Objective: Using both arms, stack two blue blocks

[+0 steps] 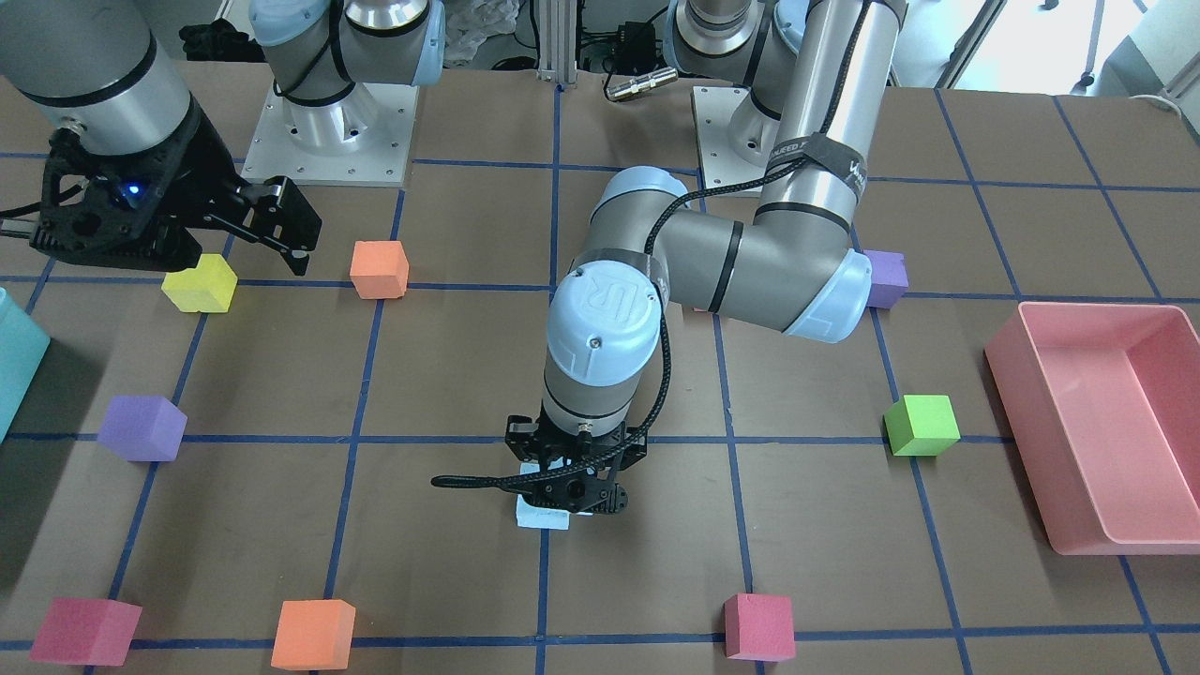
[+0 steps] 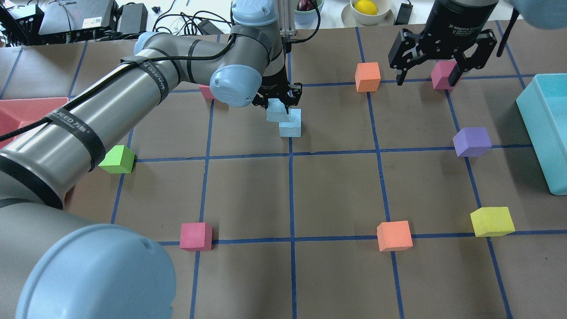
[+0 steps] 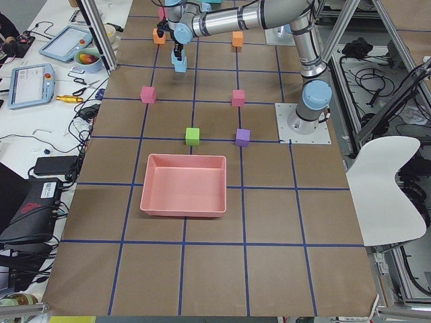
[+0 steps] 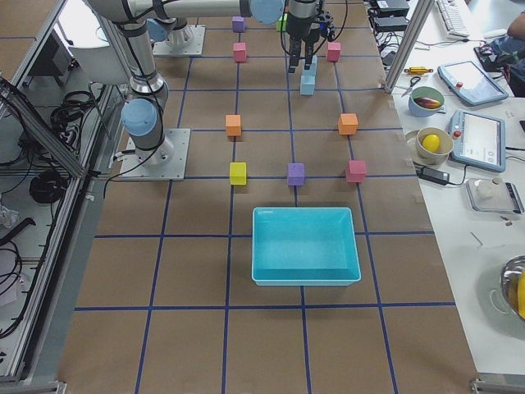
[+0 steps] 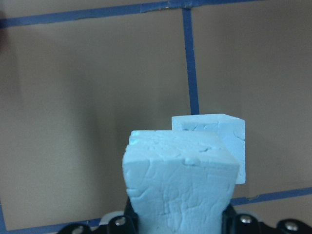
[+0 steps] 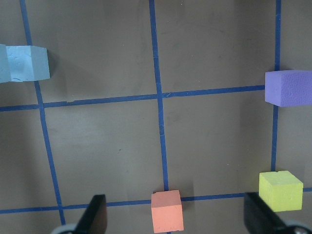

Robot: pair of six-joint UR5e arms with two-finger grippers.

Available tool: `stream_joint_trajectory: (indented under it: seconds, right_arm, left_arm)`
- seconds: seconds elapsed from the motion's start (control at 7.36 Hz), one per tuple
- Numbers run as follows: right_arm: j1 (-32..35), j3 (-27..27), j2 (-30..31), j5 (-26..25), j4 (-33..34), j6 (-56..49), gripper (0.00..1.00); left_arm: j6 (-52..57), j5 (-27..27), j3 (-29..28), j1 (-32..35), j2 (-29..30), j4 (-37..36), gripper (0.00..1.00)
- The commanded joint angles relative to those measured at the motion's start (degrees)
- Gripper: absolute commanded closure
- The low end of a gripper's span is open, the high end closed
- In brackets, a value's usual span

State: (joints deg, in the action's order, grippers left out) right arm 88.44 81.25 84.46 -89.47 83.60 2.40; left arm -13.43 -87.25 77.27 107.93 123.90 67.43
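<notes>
- Left gripper (image 2: 277, 105) is pinched on one blue block (image 5: 178, 185), which sits squarely between its jaws, lifted off the table.
- The second blue block (image 2: 291, 127) rests on the table on one of the blue tape lines, right under the gripper.
- In the left wrist view, the held block is slightly off to one side of the lower one, not square over it.
- I cannot tell whether the two blocks touch.
- Right gripper (image 2: 426, 80) hangs well apart over the far right of the table, fingers spread and holding nothing.
- Done, by my reading: one block is picked up and carried to the other.
- Left to do: line it up, set it down flat and let go, so I judge the task well past halfway but not finished.
- The right arm's share cannot be read from these pictures.
- The pink bin (image 1: 1036, 422) on the robot's left end of the table shows a bare floor, with no cube in it.
- The teal bin (image 4: 305, 281) on the robot's right end is likewise bare inside.
- Beyond the table's far edge, a white bowl (image 2: 367, 18) holds a yellow fruit.
- A second bowl (image 2: 305, 17) holds something dark red, too small to name.
</notes>
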Motion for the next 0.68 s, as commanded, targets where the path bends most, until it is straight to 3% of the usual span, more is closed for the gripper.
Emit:
stream_joint_trajectory:
  seconds: [0.0, 0.41, 0.54]
  right_arm:
    - [0.2, 0.7, 2.1, 0.2, -1.3, 0.1, 0.00]
    - [0.2, 1.1, 2.1, 0.0, -1.2, -0.5, 0.00]
    - [0.3, 1.3, 2.3, 0.2, -1.3, -0.2, 0.00]
  left_arm:
    - [-1.2, -0.1, -2.6, 1.1, 1.7, 1.7, 1.00]
    - [-2.1, -0.1, -2.4, 1.7, 2.7, 1.7, 0.97]
    - [-2.2, -0.1, -2.3, 1.7, 3.2, 1.2, 0.44]
